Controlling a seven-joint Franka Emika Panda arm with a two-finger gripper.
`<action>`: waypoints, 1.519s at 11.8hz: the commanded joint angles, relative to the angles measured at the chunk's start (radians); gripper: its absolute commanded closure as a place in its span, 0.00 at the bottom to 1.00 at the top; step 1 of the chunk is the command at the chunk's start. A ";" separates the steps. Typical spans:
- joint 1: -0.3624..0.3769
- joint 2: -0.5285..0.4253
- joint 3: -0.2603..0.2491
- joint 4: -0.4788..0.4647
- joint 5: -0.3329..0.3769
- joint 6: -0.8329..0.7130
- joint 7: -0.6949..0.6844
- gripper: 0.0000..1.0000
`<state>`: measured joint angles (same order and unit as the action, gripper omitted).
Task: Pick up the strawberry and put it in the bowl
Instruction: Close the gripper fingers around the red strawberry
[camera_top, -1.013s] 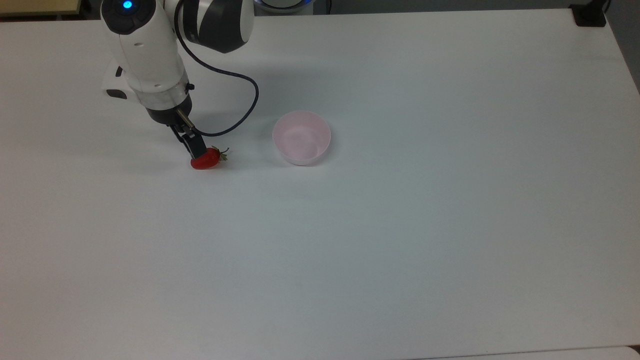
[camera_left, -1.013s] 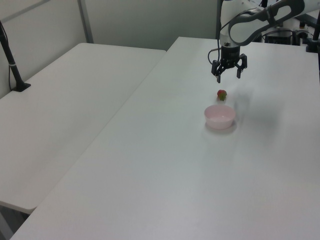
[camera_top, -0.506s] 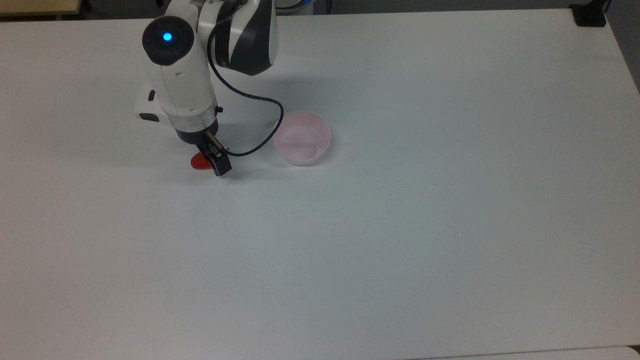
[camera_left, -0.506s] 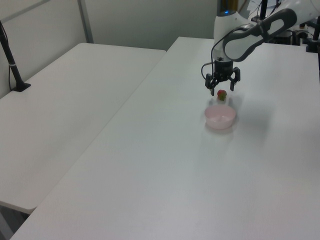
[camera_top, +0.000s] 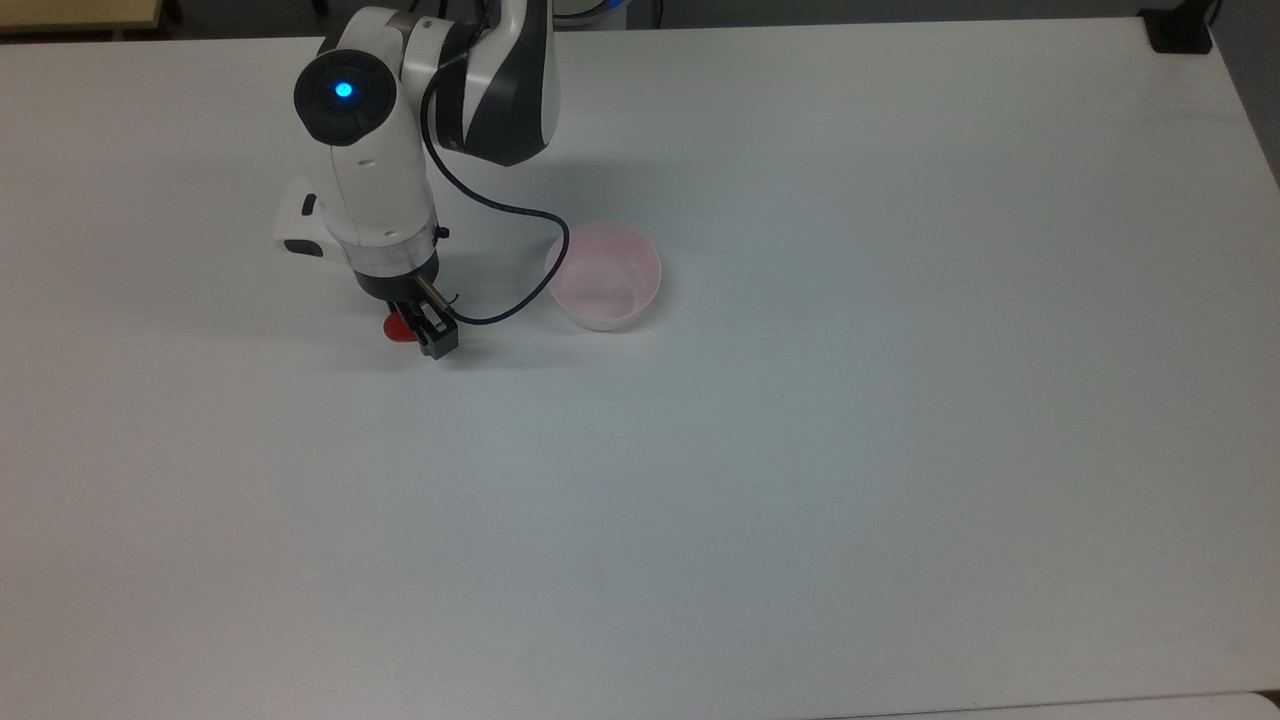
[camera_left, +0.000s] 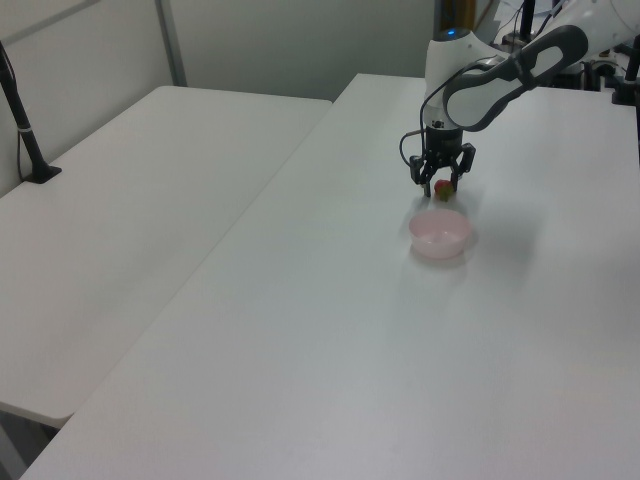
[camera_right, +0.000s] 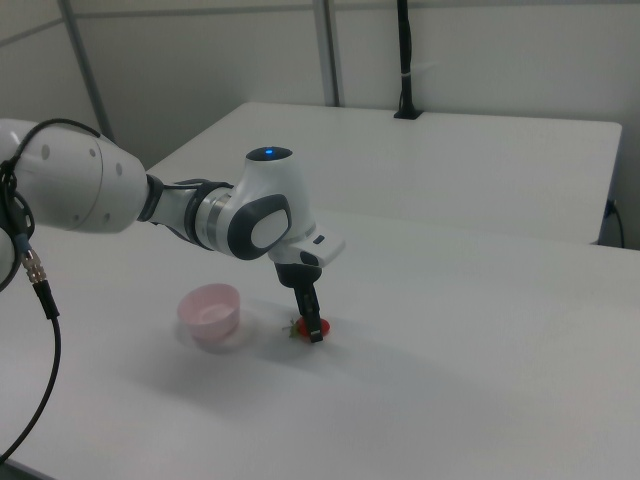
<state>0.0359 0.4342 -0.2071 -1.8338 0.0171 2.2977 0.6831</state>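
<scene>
On the white counter (camera_top: 800, 450), toward its far-left corner in the top view, the Panda arm (camera_top: 370, 190) reaches down with its wrist nearly vertical. Right of it in the top view sits the pale pink bowl (camera_top: 603, 275), upright, with nothing in it, a black cable (camera_top: 520, 260) curving close beside its rim. The hand (camera_left: 440, 182) is low over the counter, its fingers spread apart and straddling the strawberry (camera_left: 441, 186), not yet closed on it. The strawberry (camera_top: 396, 327) lies on the counter well apart from the bowl, half hidden under the fingers. Closing off-centre on the glossy, tapered fruit would likely squeeze it out sideways; a descent too deep could press the fingertips into the counter; a hard grip could bruise it.
</scene>
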 joint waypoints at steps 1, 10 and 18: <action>0.010 -0.005 -0.008 -0.015 0.018 0.017 -0.017 0.48; 0.009 -0.089 -0.008 0.014 0.035 -0.103 -0.057 0.48; 0.012 -0.046 -0.008 0.005 0.035 -0.103 -0.129 0.45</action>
<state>0.0368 0.3951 -0.2075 -1.8206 0.0250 2.2127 0.5908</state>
